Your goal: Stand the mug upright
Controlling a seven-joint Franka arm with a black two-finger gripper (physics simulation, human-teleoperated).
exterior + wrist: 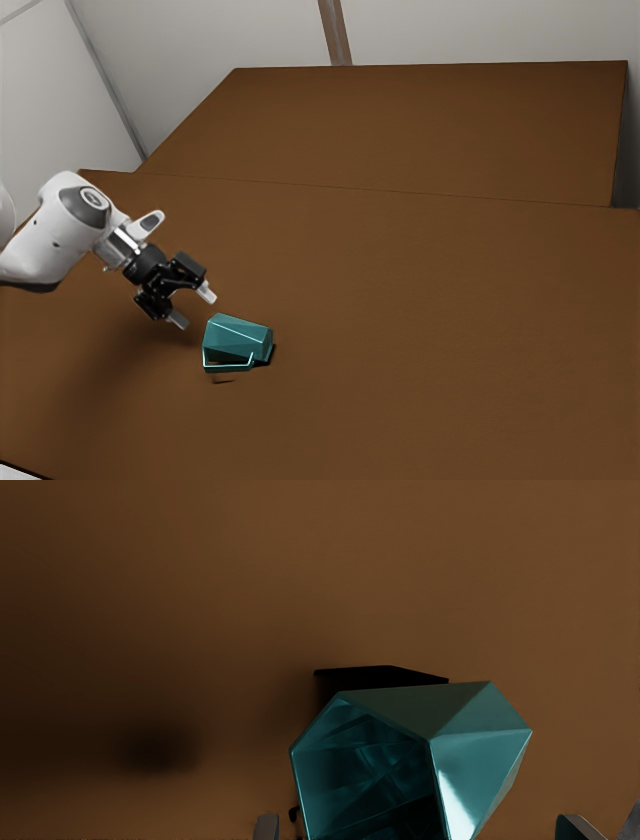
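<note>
Across most of the exterior view lies the brown surface (450, 320), plain and flat, with a thin dark line running over it near its far edge and a further brown panel (420, 130) beyond that line. Pale walls (190, 60) stand behind. A short stretch of the near edge is visible at the bottom corner on the exterior view's left. From the mug, brown surface extends toward the exterior view's right, toward the far edge and toward the near edge, giving room for moving on those three sides.

The white arm (45, 245) enters from the exterior view's left and slopes down toward the mug. At its end the black gripper (193, 307) is tilted and held above the surface. Condition: wide open, fingers (266, 828) well apart. It grips nothing, and a gap separates it from the mug in the exterior view.

The mug (237, 340) lies on its side on the surface, just beyond the fingertips and nearer the surface's left end, as the exterior view shows it, than its right. Finish is glossy teal; the body is faceted, with flat planes and bright highlights, and tapers toward its base. Its open mouth (370, 780) faces back toward the arm, exposing a dark, angular interior. The angular handle (228, 369) is on the side toward the near edge, low beside the body. A small black shadow (375, 677) lies against the mug's other side.
</note>
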